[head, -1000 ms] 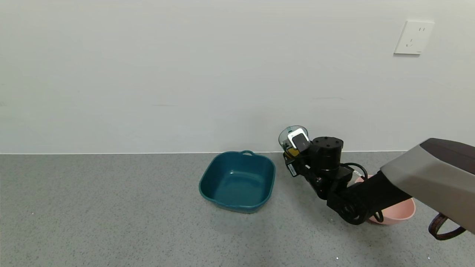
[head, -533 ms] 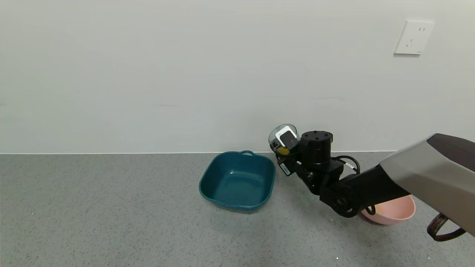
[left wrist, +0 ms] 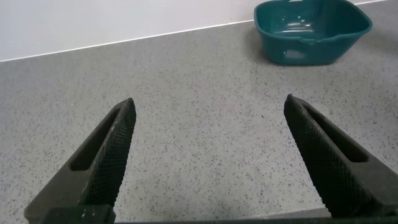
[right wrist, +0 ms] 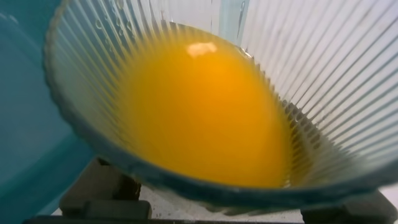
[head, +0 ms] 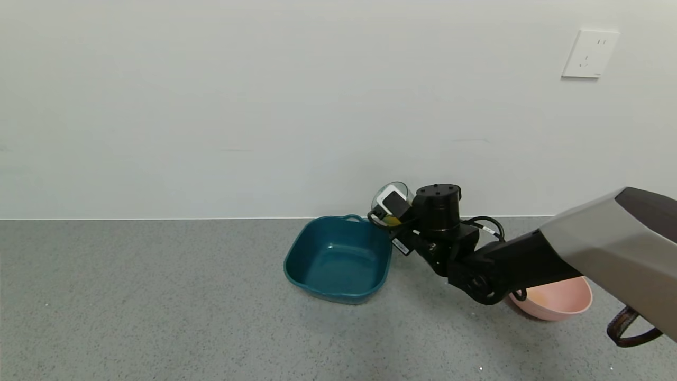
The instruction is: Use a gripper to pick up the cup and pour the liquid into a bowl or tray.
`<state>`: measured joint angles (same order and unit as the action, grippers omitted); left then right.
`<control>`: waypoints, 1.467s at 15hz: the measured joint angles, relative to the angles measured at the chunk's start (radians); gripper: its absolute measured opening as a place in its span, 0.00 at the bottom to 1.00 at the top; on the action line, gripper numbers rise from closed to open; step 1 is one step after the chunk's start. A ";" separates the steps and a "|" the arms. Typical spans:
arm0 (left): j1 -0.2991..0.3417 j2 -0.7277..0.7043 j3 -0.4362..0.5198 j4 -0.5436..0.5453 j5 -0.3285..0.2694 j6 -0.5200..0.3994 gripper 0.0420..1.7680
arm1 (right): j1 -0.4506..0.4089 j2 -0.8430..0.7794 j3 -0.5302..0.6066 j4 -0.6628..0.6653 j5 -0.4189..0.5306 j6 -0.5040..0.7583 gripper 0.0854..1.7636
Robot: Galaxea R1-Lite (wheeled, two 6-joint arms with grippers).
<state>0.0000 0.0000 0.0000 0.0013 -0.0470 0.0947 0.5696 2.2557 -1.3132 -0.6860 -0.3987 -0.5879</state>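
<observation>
My right gripper [head: 389,211] is shut on the ribbed blue-grey cup [head: 382,197] and holds it above the table, tilted, at the back right corner of the dark teal tray [head: 338,259]. The right wrist view looks into the cup [right wrist: 323,87], where orange-yellow liquid [right wrist: 199,112] lies against the lower side, with the tray's teal wall [right wrist: 25,124] just beside the cup's rim. The tray holds no liquid that I can see. My left gripper [left wrist: 211,155] is open and empty over bare table, far from the tray [left wrist: 311,28].
A round pink bowl [head: 560,301] sits on the table at the right, partly behind my right arm. The wall runs along the back edge of the grey speckled table [head: 158,317]. A wall socket [head: 589,53] is at the upper right.
My right gripper has carried the cup leftward, from just right of the tray to its back right corner. The pink bowl is more uncovered.
</observation>
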 joint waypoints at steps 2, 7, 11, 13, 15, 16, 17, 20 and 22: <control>0.000 0.000 0.000 0.000 0.000 0.000 0.97 | 0.000 0.000 -0.007 0.009 -0.001 -0.025 0.75; 0.000 0.000 0.000 0.000 0.000 0.000 0.97 | 0.000 0.000 -0.019 0.011 -0.001 -0.129 0.75; 0.000 0.000 0.000 0.000 0.000 0.000 0.97 | 0.003 0.000 -0.049 0.064 -0.004 -0.208 0.75; 0.000 0.000 0.000 0.000 0.000 0.000 0.97 | 0.013 0.000 -0.056 0.087 -0.005 -0.240 0.75; 0.000 0.000 0.000 0.000 0.000 0.000 0.97 | 0.018 0.000 -0.059 0.089 -0.010 -0.276 0.75; 0.000 0.000 0.000 0.000 0.000 0.000 0.97 | 0.019 0.000 -0.059 0.090 -0.023 -0.294 0.75; 0.000 0.000 0.000 0.000 0.000 0.000 0.97 | 0.020 0.000 -0.061 0.089 -0.032 -0.312 0.75; 0.000 0.000 0.000 0.000 0.000 0.000 0.97 | 0.021 0.000 -0.061 0.088 -0.040 -0.370 0.75; 0.000 0.000 0.000 0.000 0.000 0.000 0.97 | 0.023 0.000 -0.064 0.088 -0.049 -0.409 0.75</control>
<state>0.0000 0.0000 0.0000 0.0013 -0.0470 0.0947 0.5926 2.2557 -1.3768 -0.5979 -0.4472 -0.9972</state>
